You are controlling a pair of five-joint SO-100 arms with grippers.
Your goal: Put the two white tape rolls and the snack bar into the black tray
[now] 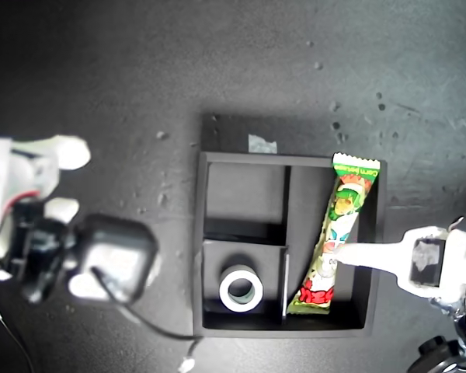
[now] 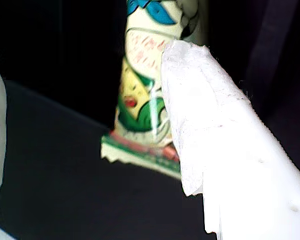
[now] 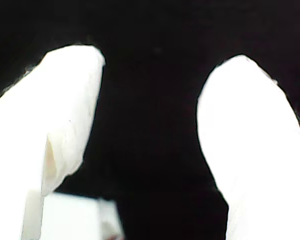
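Snack bar (image 1: 338,241) lies in the black tray (image 1: 199,233), long compartment.
My first gripper (image 1: 338,250) touches it, grip unclear; my second gripper (image 1: 68,180) hangs spread, empty.

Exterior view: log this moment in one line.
glossy green-white-red snack bar: long compartment of black tray | white tape roll: small compartment | my first gripper: at bar | my second gripper: open
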